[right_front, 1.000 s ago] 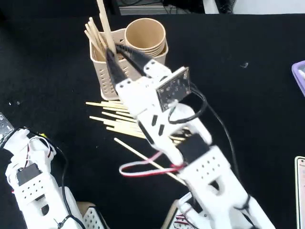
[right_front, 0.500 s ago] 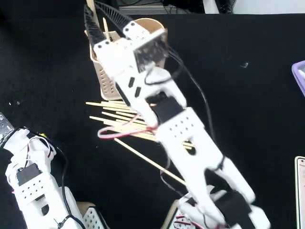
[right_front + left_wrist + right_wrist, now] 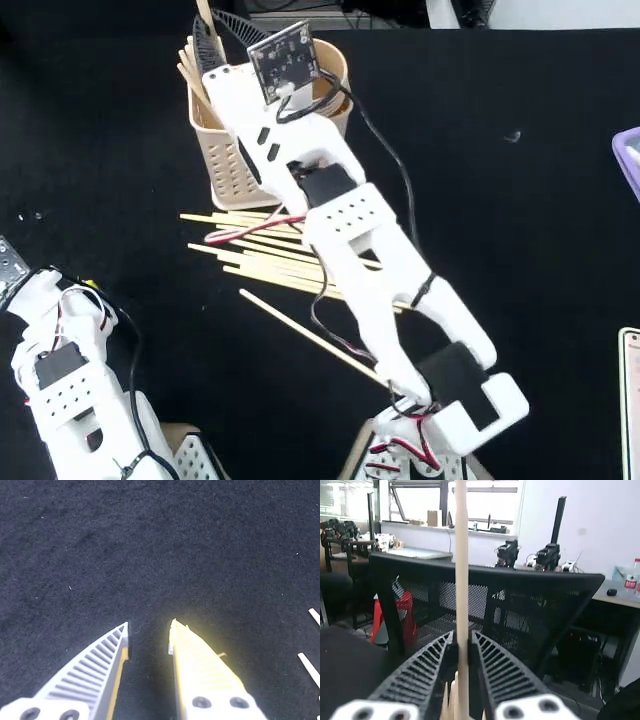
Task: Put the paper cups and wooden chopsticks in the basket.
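Office: mesh chair (image 3: pixel 530 615), desks (image 3: pixel 417 553).

The basket (image 3: pixel 212 150) holds cups (image 3: pixel 338 62) toward three o'clock and chopsticks (image 3: pixel 193 62) toward nine; loose chopsticks (image 3: pixel 250 252) lie on the table (image 3: pixel 520 250) at its six o'clock.

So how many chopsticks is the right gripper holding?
1: one chopstick, clamped upright in the right gripper above the basket; none visible behind it, though one could hide.

Black cloth table (image 3: pixel 540 250); beige slotted plastic basket (image 3: pixel 222 160); pale tan wooden chopsticks (image 3: pixel 258 266); right gripper (image 3: pixel 463 636) black, ribbed; left gripper (image 3: pixel 149 625) white and yellow, ribbed.
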Controlling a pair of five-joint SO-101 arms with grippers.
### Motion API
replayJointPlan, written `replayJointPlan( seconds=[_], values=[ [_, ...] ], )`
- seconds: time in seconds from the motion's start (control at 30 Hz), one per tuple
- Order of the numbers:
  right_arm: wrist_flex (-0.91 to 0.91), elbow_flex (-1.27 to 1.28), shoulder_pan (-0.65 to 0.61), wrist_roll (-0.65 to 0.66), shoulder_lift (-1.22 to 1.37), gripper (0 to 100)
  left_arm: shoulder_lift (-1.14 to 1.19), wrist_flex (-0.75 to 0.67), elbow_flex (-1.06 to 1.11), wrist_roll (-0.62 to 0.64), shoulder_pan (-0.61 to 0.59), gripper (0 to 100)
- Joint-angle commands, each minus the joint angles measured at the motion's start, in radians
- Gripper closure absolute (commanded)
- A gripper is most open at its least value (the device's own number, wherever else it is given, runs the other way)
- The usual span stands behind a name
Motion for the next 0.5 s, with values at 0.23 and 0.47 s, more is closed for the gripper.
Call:
replayJointPlan(
  seconds=[0.23, 0.47],
  values=[
    [0.000, 0.061, -0.018, -0.008, -0.001, 96.3, -0.015, -0.020, -0.038, 0.008, 0.013, 86],
    [0.066, 0.042, -0.023, -0.008, -0.019, 90.2, -0.015, -0.020, -0.038, 0.008, 0.013, 86]
  ],
)
